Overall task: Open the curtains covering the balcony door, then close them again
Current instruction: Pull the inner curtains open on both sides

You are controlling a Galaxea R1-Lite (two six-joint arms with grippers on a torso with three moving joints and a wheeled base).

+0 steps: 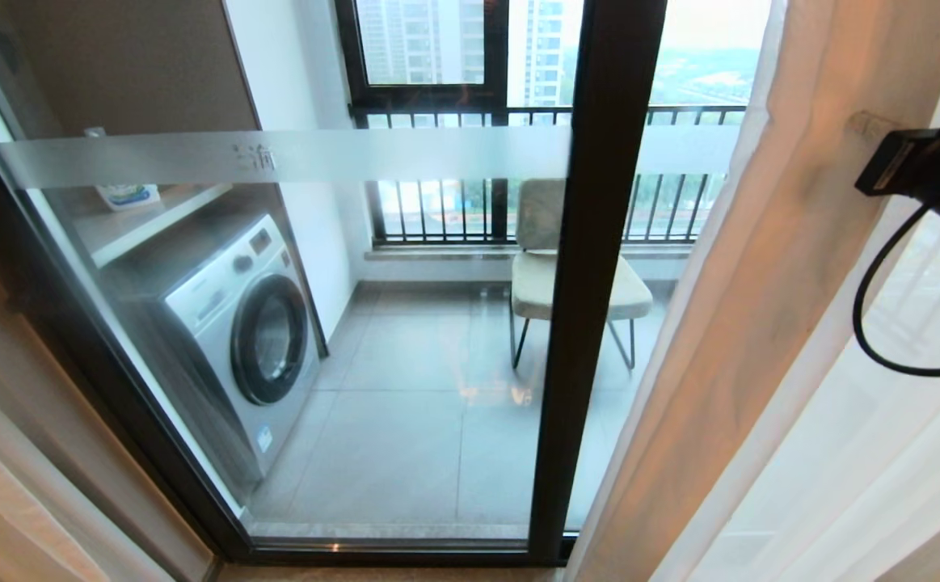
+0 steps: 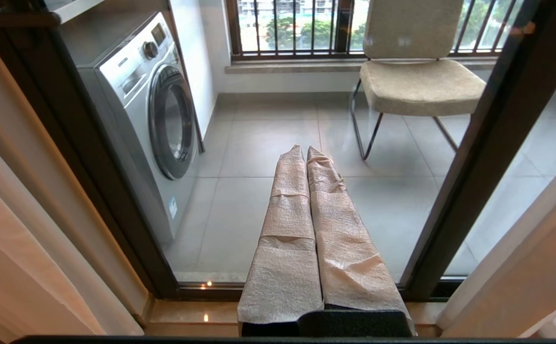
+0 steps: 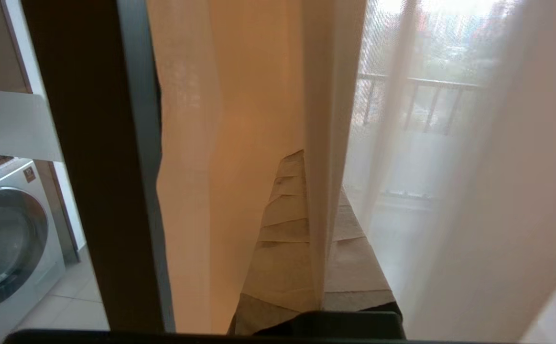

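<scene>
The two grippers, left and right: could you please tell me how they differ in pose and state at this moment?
The left gripper is shut on nothing, its wrapped fingers pressed together, pointing at the balcony door glass; the right gripper is shut on a fold of the curtains, the fabric edge pinched between its fingers. The left gripper has the door glass near it; the right gripper sits at the curtain edge beside the door frame. Both have fingers wrapped in beige padding.

1 washing machine at 9 o'clock, 1 chair at centre. 2 curtain layers at 3 o'clock: 1 beige drape, 1 white sheer. 2 glass door panels. 2 tools: left tool, right tool.
</scene>
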